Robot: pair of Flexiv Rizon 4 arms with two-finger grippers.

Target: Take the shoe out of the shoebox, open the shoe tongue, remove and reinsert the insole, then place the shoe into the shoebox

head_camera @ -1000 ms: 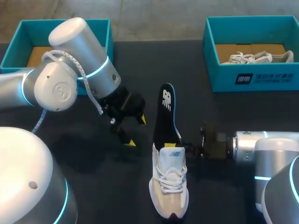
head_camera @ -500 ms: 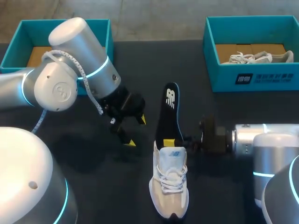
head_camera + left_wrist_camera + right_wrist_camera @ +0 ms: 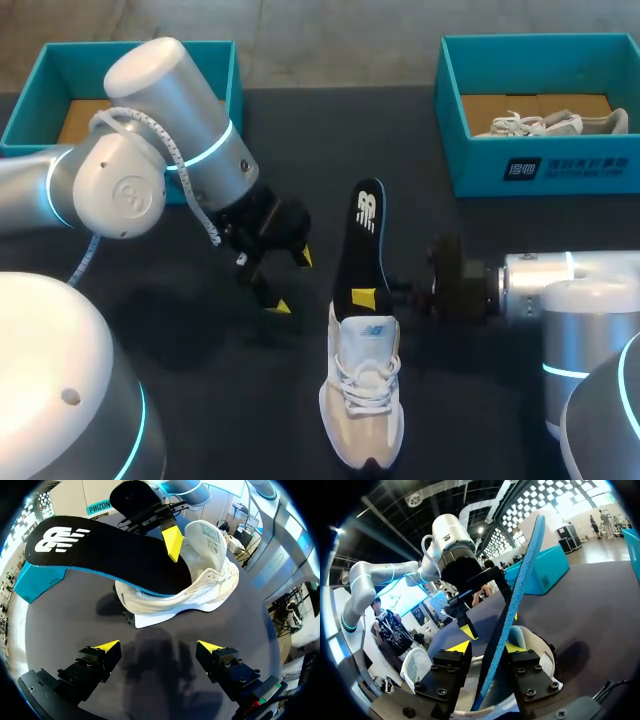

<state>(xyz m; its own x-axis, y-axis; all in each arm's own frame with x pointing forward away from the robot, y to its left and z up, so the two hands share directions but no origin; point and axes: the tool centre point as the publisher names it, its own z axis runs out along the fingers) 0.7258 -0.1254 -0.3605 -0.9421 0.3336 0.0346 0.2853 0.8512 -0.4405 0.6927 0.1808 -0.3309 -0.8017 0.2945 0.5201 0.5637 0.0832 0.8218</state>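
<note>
Two claws: right claw closes on the insole edgewise; left claw gapes wide near the shoe.

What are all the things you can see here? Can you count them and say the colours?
shoe: one, white, on the table in the near middle, toe towards the robot.
insole: one, black on top and blue underneath, one end at the shoe's opening, the rest sticking out beyond it.
left shoebox: one, teal, at the far left of the table.
right shoebox: one, teal, at the far right.
second shoe: one, white, lying inside the right shoebox.
table: one, black, under it all.
left arm: one, silver, its jaws open and empty, left of the insole.
right arm: one, silver, its jaws closing on the insole.
</note>
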